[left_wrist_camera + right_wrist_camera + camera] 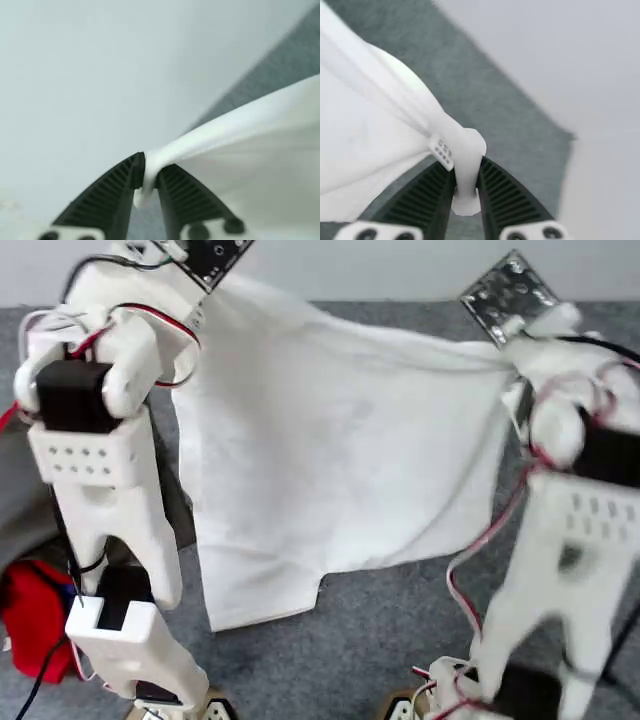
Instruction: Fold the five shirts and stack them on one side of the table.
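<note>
A white shirt (330, 460) hangs stretched between the two arms above the grey table (400, 630), its lower hem and one sleeve trailing toward the front. My left gripper (145, 187) is shut on one upper corner of the white shirt (250, 150), at the far left of the high view. My right gripper (466, 190) is shut on the other corner of the white shirt (380, 130), where a small label shows, at the far right of the high view.
A red shirt (35, 625) lies bunched at the table's front left, with a grey garment (20, 500) beside it behind the left arm (100, 470). The right arm (570, 540) stands at the front right. A pale wall runs behind the table.
</note>
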Controlling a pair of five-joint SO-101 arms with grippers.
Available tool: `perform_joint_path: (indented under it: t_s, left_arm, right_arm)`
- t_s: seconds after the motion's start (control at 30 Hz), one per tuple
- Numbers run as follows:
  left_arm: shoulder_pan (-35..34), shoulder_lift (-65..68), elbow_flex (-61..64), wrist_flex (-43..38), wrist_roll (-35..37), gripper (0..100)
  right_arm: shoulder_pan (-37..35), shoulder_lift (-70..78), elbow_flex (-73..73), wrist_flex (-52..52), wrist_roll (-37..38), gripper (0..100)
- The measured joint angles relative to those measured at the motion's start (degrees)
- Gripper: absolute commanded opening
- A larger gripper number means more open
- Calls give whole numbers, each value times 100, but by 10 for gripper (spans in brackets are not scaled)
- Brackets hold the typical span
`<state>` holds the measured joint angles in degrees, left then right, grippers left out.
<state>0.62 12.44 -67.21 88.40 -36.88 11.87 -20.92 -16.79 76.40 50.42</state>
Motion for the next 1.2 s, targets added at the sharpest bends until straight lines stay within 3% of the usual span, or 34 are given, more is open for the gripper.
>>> perform_joint_path:
  t_s: [0.3, 0.43, 0.8, 1.0, 1.2]
  left_arm:
    - [18, -123, -1723, 18, -18, 13]
    - [123, -149, -2444, 290, -422, 13]
    - [193, -1248, -2549, 334, -1073, 13]
    - [193, -1310, -1837, 264, -1073, 13]
    - [484, -1301, 290, 105, -1081, 13]
  right_arm:
    - [791, -1934, -44, 0, 308, 9]
    - [1125, -2558, -44, 114, 316, 9]
    - [1363, -3684, -132, 1231, 791, 9]
    - [1363, -3569, 369, 1222, 791, 9]
    - [993, -2752, 1952, 352, 782, 9]
